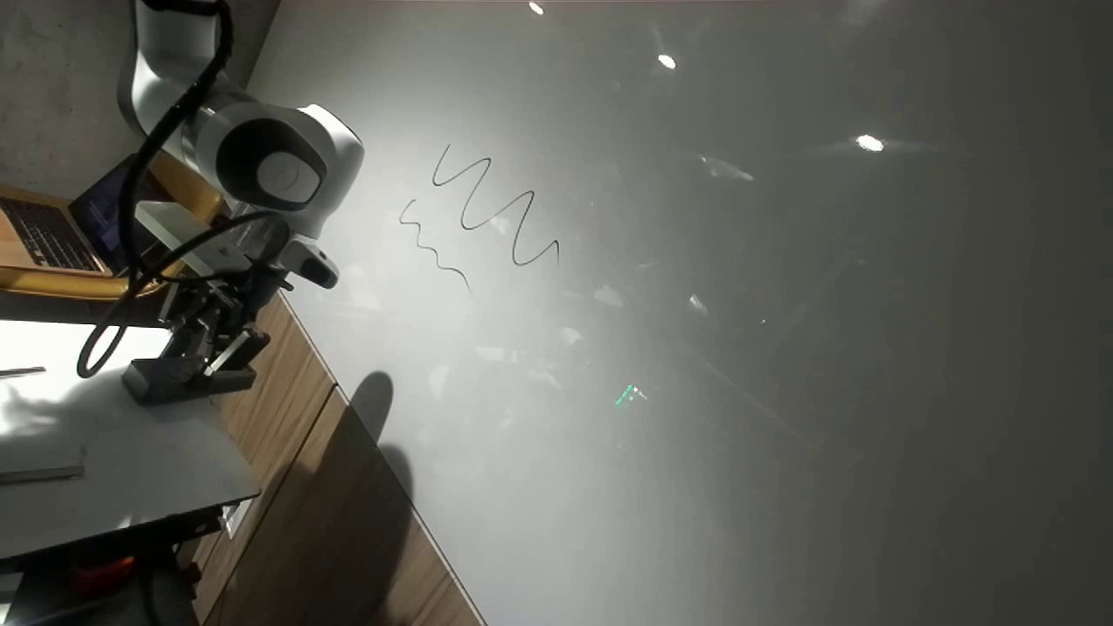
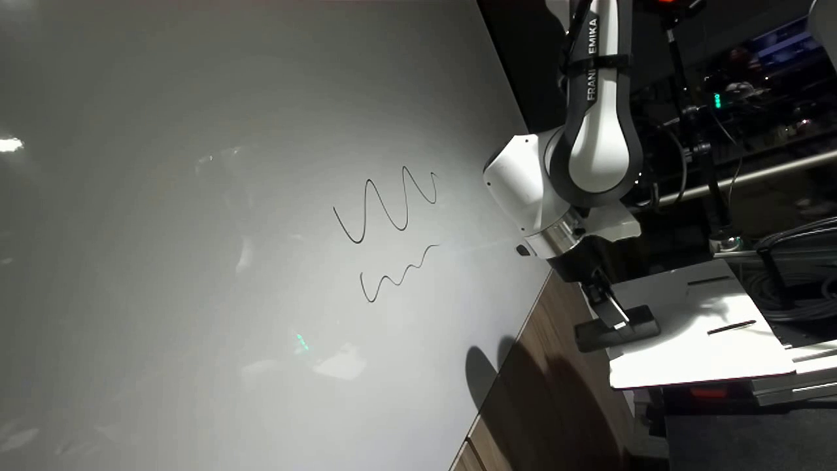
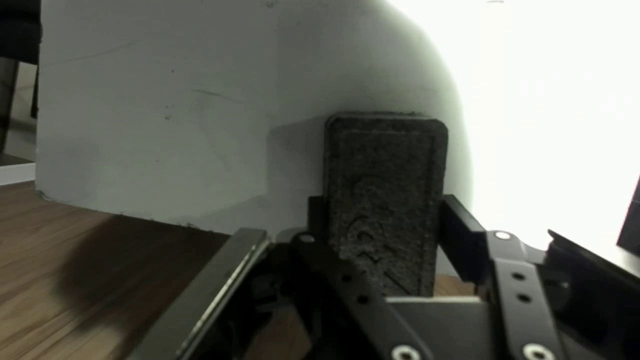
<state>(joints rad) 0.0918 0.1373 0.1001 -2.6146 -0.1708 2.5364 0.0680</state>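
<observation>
In an exterior view, a mottled grey backdrop is being shown at the far left, and near it an open laptop is being supported by an ochre piece of furniture. Below, a white bench is being partly flooded with bright light, and a slim dark item, too small to be identified, is being carried on it. Further right, at the bench's edge, a dark grey, round-cornered block is being pinched by the end effector; in the wrist view its long sides are being met by the pads, one on each side. One end of the block is being framed by the white top, while the other is being carried past the edge; whether its underside is being borne by the bench cannot be told. Above, the white-and-black arm is being shown. Next, a wood-grained surface is being partly covered by shadow. Rightmost, a large glossy grey board is being speckled with reflections; on its left part a short wavy line and a longer wavy line are being displayed, well apart from the block.
</observation>
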